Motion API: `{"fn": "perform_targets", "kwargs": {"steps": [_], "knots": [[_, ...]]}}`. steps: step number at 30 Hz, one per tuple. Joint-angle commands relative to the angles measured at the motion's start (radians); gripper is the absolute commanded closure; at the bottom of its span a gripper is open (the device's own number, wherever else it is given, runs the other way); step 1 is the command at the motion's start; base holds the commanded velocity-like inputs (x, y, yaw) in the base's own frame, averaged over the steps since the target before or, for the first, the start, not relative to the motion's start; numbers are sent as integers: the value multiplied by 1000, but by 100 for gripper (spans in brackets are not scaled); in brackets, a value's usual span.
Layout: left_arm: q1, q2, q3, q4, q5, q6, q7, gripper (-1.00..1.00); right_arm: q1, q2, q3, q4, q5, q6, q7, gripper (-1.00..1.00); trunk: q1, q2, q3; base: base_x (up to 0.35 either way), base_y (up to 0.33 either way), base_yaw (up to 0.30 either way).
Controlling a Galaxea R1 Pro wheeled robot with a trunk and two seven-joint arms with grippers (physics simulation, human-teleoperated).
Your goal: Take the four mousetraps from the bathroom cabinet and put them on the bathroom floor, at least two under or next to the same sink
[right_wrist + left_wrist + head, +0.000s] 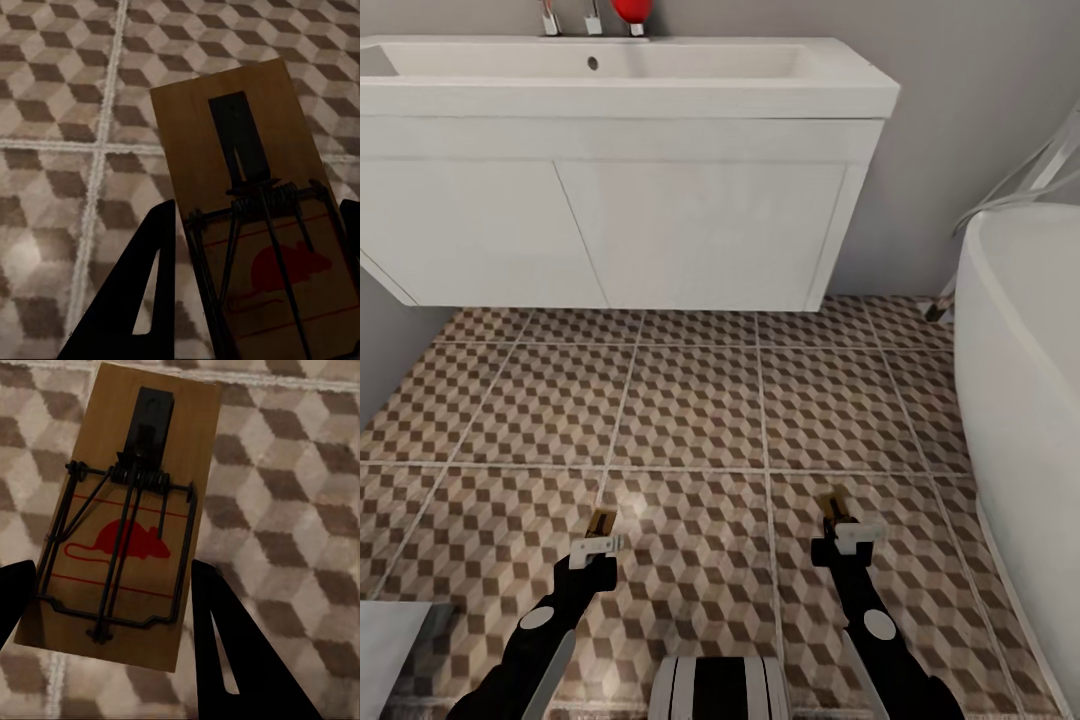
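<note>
My left gripper (600,535) is pinching a mousetrap (124,514); in the left wrist view its two dark fingers (225,637) press on the long edges of the tan board, whose wire spring and red mouse mark face the camera. My right gripper (843,520) is clamped the same way on a second mousetrap (251,217), with one finger (142,292) against the board's edge and the other just visible at the opposite side. In the head view both traps show as small tan tips ahead of the grippers, held above the bathroom floor (690,400) with its brown-and-beige cube tiles. I cannot tell whether either board touches the tiles. Ahead of both arms hangs a white sink cabinet (610,220) against the wall, and a white bathtub (1025,330) stands at my right.
</note>
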Motion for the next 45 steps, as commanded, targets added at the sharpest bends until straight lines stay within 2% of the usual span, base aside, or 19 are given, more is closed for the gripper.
{"fn": "perform_targets", "kwargs": {"steps": [1, 17, 22, 29, 33, 41, 45], "knots": [[-1, 1, -4, -1, 7, 4, 11, 100, 0, 0, 2, 0, 1, -2, -4, 100, 0, -1, -6, 0, 0, 0], [0, 1, -4, -4, 7, 4, 11, 100, 0, 0, 2, -1, 1, -3, -4, 100, 7, -4, -93, 0, 0, 0], [0, 1, -5, -11, 7, 3, 11, 100, 0, 0, 1, -1, 2, -9, -4, 100, 7, -4, -96, 0, 0, 0], [1, 0, -6, -64, 6, 1, 10, 100, 0, -2, -2, -1, 3, -82, -4, 100, 7, -4, -96, 0, 0, 0], [0, -1, -3, -67, 5, 4, 10, 100, 0, -10, -4, -2, 3, -91, -4, 100, 7, -4, -96, 0, 0, 0], [-6, -5, 0, -35, 7, 11, 10, 100, -7, -15, -5, -7, 3, -91, -4, 100, 7, -4, -96, 0, 0, 0], [-52, -6, 1, 17, 7, 12, 10, 100, -42, -15, -4, -8, 3, -67, -4, 100, 7, -4, -96, 0, 0, 0]]}}
